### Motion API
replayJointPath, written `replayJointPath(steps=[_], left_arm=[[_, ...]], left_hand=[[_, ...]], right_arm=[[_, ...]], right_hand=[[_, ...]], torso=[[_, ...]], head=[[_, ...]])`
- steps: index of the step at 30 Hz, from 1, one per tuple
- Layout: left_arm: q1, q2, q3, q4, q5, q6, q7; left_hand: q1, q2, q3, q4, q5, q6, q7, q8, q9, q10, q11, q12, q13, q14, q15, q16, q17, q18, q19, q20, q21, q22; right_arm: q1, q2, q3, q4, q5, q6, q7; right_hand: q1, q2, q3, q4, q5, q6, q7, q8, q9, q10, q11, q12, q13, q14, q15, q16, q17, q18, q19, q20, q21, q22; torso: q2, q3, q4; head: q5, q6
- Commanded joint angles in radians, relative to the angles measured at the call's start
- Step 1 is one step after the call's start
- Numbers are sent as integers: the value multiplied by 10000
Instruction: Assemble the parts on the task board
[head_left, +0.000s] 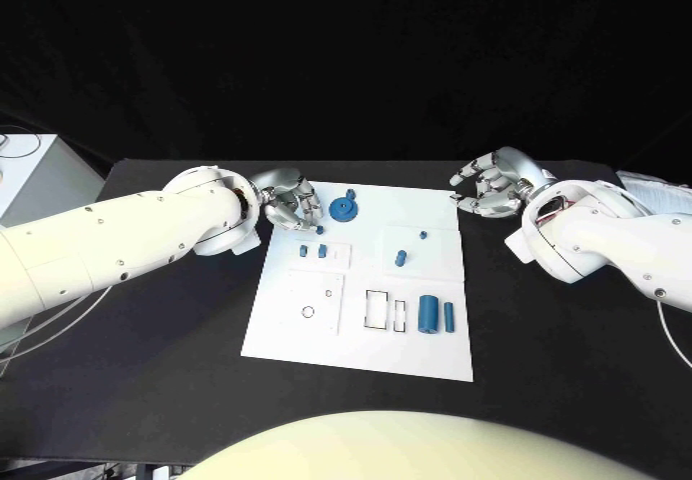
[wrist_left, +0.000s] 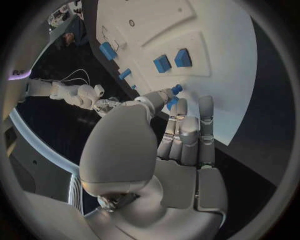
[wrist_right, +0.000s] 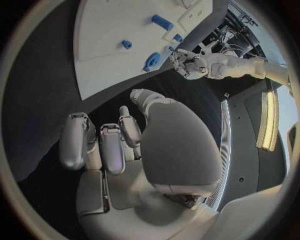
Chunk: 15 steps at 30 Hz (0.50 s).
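The white task board (head_left: 289, 340) lies in the middle of the black table. A blue gear (head_left: 345, 208) lies near its far edge, and it also appears in the right wrist view (wrist_right: 150, 61). My left hand (head_left: 289, 205) hovers at the board's far left corner, just left of the gear, holding nothing. Its fingers (wrist_left: 187, 130) are bent, one curled more than the others, with a bit of blue (wrist_left: 177, 89) showing past the thumb tip. Two small blue blocks (head_left: 312, 251) sit below it. My right hand (head_left: 493, 182) hangs over the table beyond the board's far right corner, fingers loosely bent and empty.
More blue parts lie on the board: a small peg (head_left: 423, 233), a short piece (head_left: 400, 258), a thick cylinder (head_left: 428, 313) and a slim one (head_left: 451, 317) beside rectangular slots (head_left: 376, 309). A round hole (head_left: 307, 312) is at the left. A white box (head_left: 36, 170) stands far left.
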Motion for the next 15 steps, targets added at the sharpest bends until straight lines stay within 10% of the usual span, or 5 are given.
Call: replayJointPath(steps=[1, 15], left_arm=[[3, 24, 11, 16, 326, 329, 398], [1, 276, 11, -113, -112, 109, 468]], left_hand=[[166, 38, 34, -95, 26, 82, -73, 124, 35, 1, -93, 263, 140, 64, -111, 108, 176, 164, 34, -97, 37, 19], [90, 71, 1068, -368, 6, 439, -339, 623, 74, -723, -489, 4776, 2855, 1075, -456, 865, 2644, 158, 89, -438, 681, 405]], right_arm=[[-17, 5, 0, -1, -83, 144, 62], [-30, 19, 0, 1, -83, 134, 64]], right_hand=[[-65, -3, 67, -9, 28, -93, -4, 26, -7, -57, -2, -46, 5, 485, -49, -44, 801, 86, -51, 0, -27, 1042], [-77, 3, 75, -7, 26, -89, -3, 33, -6, -45, -1, -29, 18, 489, -49, -33, 818, 81, -42, 1, -7, 1053]], torso=[[-9, 5, 1], [8, 5, -15]], head=[[10, 2], [-2, 2]])
